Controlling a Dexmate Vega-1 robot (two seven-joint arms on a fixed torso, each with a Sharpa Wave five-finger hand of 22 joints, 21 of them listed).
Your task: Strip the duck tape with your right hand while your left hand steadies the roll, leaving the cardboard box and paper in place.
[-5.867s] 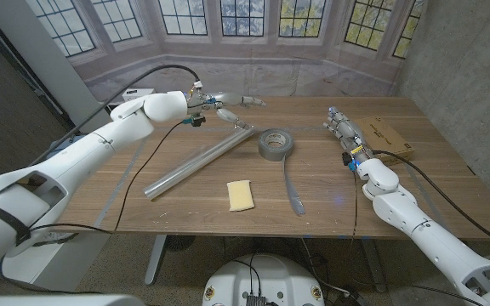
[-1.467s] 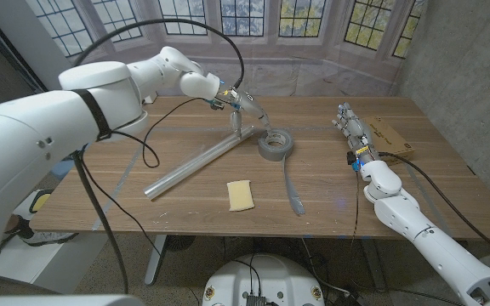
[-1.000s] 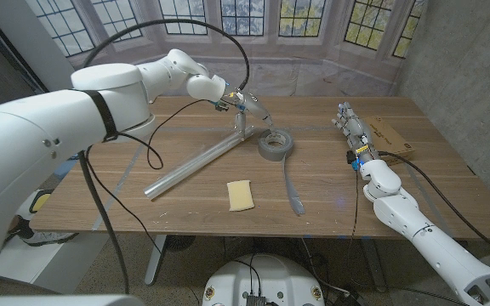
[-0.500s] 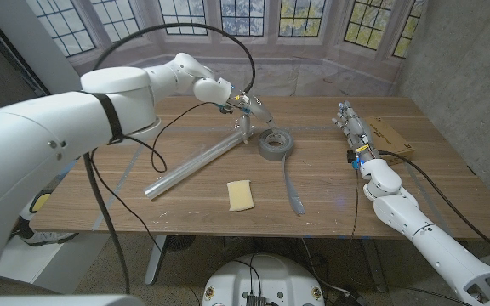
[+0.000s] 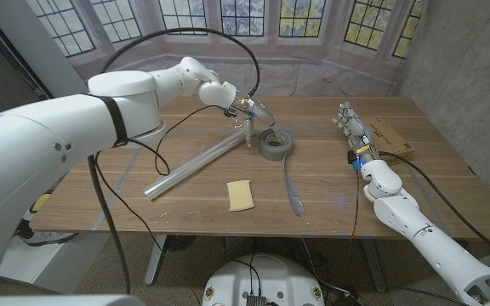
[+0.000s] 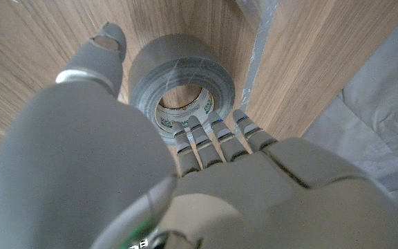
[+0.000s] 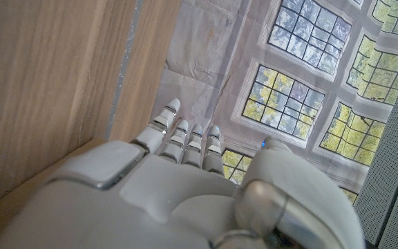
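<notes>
The grey roll of duck tape (image 5: 275,144) is lying flat on the wooden surface (image 5: 185,200) a little toward 12 o'clock from its centre, with a loose strip of tape (image 5: 291,189) trailing from it toward 6 o'clock. The left hand (image 5: 251,113) is hovering just at the roll's 10 o'clock edge, fingers (image 6: 213,135) extended and apart over the roll's core, gripping nothing. The right hand (image 5: 350,129) is waiting well apart at 3 o'clock, standing on its edge with fingers straight and holding nothing, just beside the flat cardboard box (image 5: 391,136). A clear plastic tube is lying diagonally at 9 o'clock of the roll, and a yellow sponge (image 5: 241,195) is sitting toward 6 o'clock.
</notes>
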